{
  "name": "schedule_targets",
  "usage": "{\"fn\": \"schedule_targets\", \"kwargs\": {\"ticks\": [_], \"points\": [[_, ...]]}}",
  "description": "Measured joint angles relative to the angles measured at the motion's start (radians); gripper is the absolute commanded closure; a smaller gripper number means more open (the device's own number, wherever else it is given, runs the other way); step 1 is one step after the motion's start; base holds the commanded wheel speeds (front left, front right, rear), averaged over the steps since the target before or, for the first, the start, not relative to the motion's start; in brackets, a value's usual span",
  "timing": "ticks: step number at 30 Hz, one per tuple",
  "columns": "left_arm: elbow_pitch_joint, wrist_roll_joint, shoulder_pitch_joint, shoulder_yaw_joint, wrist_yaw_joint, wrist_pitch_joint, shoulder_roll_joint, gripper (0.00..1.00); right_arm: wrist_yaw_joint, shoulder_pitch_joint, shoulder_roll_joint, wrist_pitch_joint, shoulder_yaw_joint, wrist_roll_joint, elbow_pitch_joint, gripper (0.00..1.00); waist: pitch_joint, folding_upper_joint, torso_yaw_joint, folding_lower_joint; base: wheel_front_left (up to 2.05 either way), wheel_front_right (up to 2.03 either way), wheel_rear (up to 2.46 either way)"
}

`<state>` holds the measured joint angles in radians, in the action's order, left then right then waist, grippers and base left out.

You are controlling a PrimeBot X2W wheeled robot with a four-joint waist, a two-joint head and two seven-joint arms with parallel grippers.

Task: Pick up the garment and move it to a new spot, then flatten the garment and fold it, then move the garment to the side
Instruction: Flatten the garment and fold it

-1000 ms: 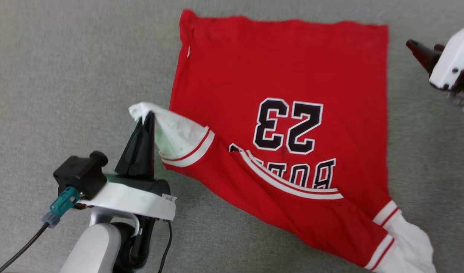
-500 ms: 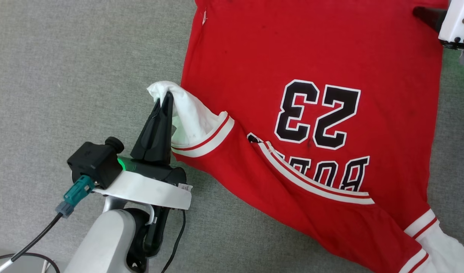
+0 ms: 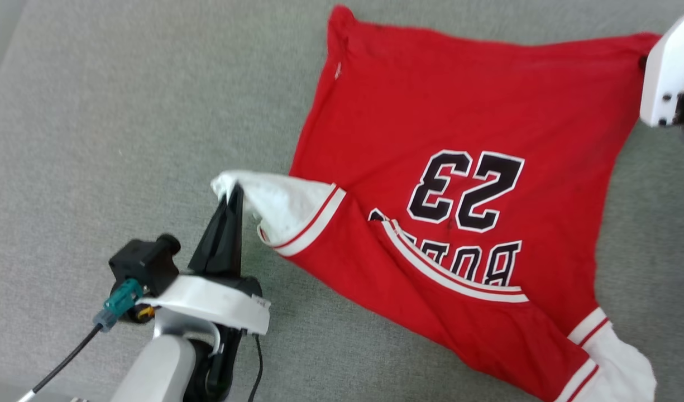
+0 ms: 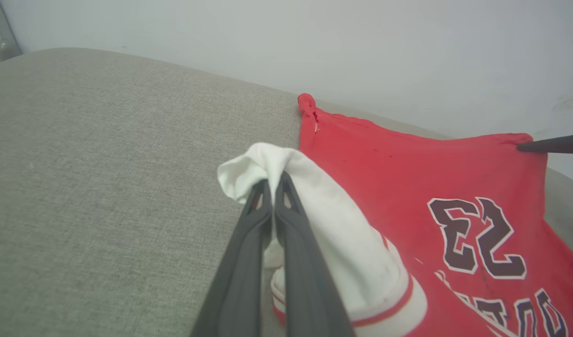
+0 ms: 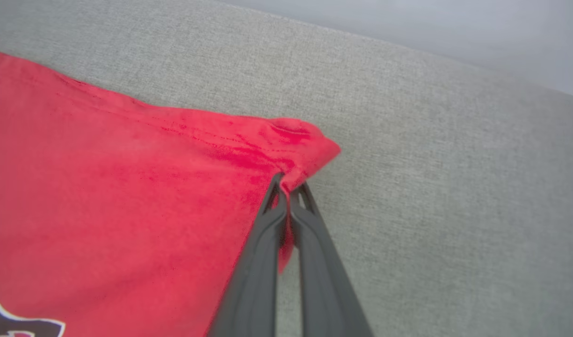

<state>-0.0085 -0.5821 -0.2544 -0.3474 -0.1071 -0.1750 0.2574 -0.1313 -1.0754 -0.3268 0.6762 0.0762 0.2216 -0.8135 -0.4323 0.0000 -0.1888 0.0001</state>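
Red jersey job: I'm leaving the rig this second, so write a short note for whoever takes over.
Left tool: shut on the tip of the red jersey's white sleeve, held raised off the grey cushion.
Right tool: shut on the jersey's far right hem corner.
Jersey: spread on the cushion, "23" facing up, near edge folded over the lettering.
Done: both grips made.
Left: pull it flat, fold it, move it aside.

Looked steeply down from the head. Sat low and close at the wrists — left at seven o'clock facing one, right at two facing ten — sharing the garment.
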Motion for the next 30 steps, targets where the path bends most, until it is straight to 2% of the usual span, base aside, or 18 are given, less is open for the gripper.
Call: {"fn": "schedule_targets", "kwargs": {"ticks": [1,3,4,5,6,7,10,12,15,20,24,26,27,30], "points": [[0.024,-0.012,0.029,0.004,-0.005,-0.003,0.0,1.0,0.0,0.056,-0.027,-0.018,0.035,0.032,0.052,1.0,0.041,0.0,0.007,0.0,0.0,0.0,0.0],[0.035,-0.018,0.044,0.006,-0.007,-0.001,0.0,1.0,0.0,0.092,-0.041,-0.022,0.042,0.056,0.08,1.0,0.062,0.0,0.011,0.0,0.0,0.0,0.0],[0.045,-0.031,0.073,0.007,-0.009,0.006,0.002,1.0,0.0,0.182,-0.08,-0.028,0.046,0.092,0.147,1.0,0.106,0.0,0.021,0.0,0.0,0.0,0.0],[0.045,-0.031,0.073,0.007,-0.009,0.006,0.002,1.0,0.0,0.182,-0.08,-0.028,0.046,0.092,0.147,1.0,0.106,0.0,0.021,0.0,0.0,0.0,0.0],[0.05,-0.037,0.093,0.01,-0.017,0.013,0.008,1.0,0.0,0.288,-0.12,-0.029,0.034,0.125,0.228,1.0,0.148,0.0,0.032,-0.0001,0.0,0.0,0.0],[0.05,-0.037,0.093,0.01,-0.017,0.013,0.008,1.0,0.0,0.288,-0.12,-0.029,0.034,0.125,0.228,1.0,0.148,0.0,0.032,-0.0001,0.0,0.0,0.0],[0.05,-0.049,0.128,0.025,-0.027,0.02,0.021,1.0,0.0,0.5,-0.145,-0.009,-0.017,0.174,0.347,1.0,0.205,0.0,0.05,-0.0002,0.0,0.0,0.0],[0.049,-0.065,0.163,0.032,-0.035,0.032,0.027,1.0,0.0,0.655,-0.14,0.014,-0.067,0.189,0.425,1.0,0.24,0.0,0.066,-0.0003,0.0,0.0,0.0],[0.041,-0.076,0.203,0.039,-0.047,0.045,0.039,1.0,0.0,0.871,-0.095,0.05,-0.155,0.195,0.536,1.0,0.286,0.0,0.095,-0.0004,0.0,0.0,0.0],[0.034,-0.094,0.257,0.061,-0.065,0.064,0.063,1.0,0.0,1.188,0.051,0.145,-0.246,0.179,0.697,1.0,0.348,0.0,0.148,-0.0004,0.0,0.0,0.0],[0.026,-0.11,0.275,0.068,-0.07,0.08,0.071,1.0,0.0,1.354,0.182,0.219,-0.287,0.159,0.787,1.0,0.383,0.0,0.184,-0.0005,0.0,0.0,0.0],[0.022,-0.11,0.275,0.069,-0.071,0.085,0.077,1.0,0.0,1.399,0.227,0.235,-0.292,0.159,0.813,0.11,0.394,0.0,0.199,-0.0005,0.0,0.0,0.0],[0.02,-0.11,0.274,0.07,-0.072,0.086,0.08,1.0,0.0,1.406,0.234,0.218,-0.293,0.159,0.83,0.0,0.396,0.0,0.205,-0.0005,0.0,0.0,0.0],[0.017,-0.109,0.275,0.07,-0.074,0.09,0.085,1.0,0.0,1.379,0.245,0.083,-0.303,0.159,0.872,0.0,0.401,0.0,0.221,-0.0004,0.0,0.0,0.0]]}}
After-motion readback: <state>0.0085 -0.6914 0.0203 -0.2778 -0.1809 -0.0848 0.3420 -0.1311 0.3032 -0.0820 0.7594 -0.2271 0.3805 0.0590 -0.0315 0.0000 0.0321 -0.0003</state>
